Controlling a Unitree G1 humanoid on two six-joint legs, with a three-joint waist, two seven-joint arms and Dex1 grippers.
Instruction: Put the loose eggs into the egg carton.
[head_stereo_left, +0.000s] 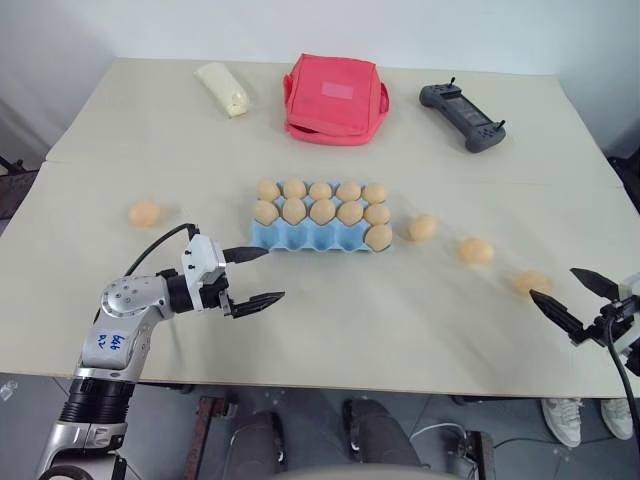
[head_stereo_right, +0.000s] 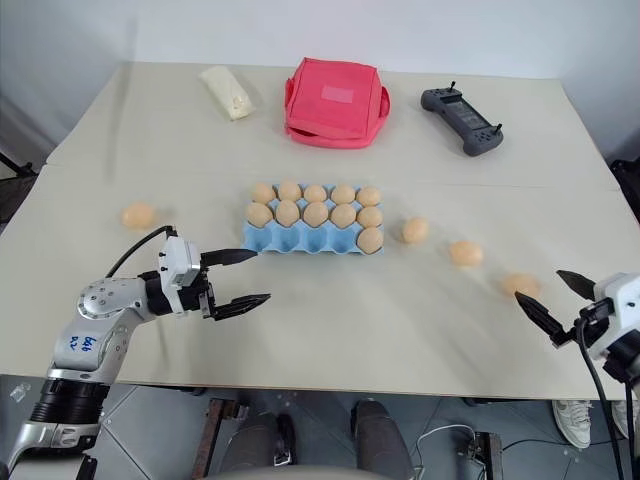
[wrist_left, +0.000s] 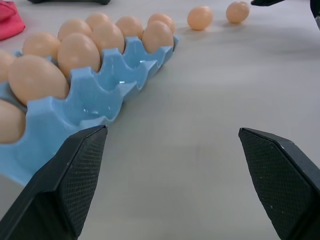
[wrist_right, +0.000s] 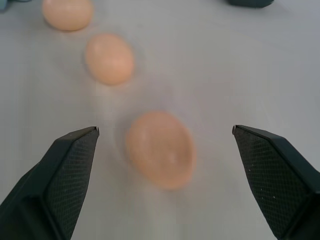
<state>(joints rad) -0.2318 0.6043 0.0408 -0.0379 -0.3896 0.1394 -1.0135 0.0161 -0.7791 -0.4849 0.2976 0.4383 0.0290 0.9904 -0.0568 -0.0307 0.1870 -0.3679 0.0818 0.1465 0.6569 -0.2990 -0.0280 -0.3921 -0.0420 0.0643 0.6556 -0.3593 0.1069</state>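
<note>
The pale table (head_stereo_left: 330, 310) carries everything. At its far edge sits a red fabric pouch (head_stereo_left: 335, 98), closed, so its contents are hidden, with a cream-white packet (head_stereo_left: 223, 88) to its left and a dark handheld controller (head_stereo_left: 462, 116) to its right. In the middle lies the light blue egg carton (head_stereo_left: 318, 232): its two far rows are full of tan eggs, one more sits at the right end of the near row, and the other near cups are bare. Four loose eggs lie on the table: one (head_stereo_left: 144, 213) well left of the carton, three (head_stereo_left: 423, 227) (head_stereo_left: 476, 251) (head_stereo_left: 532, 283) trailing off to its right. The last looks smeared, perhaps rolling. The left claw (head_stereo_left: 250, 276) hangs wide open just beside the carton's near left corner, holding nothing. The right claw (head_stereo_left: 572, 298), partly cut off by the frame, gapes empty just short of that last egg without touching it.
</note>
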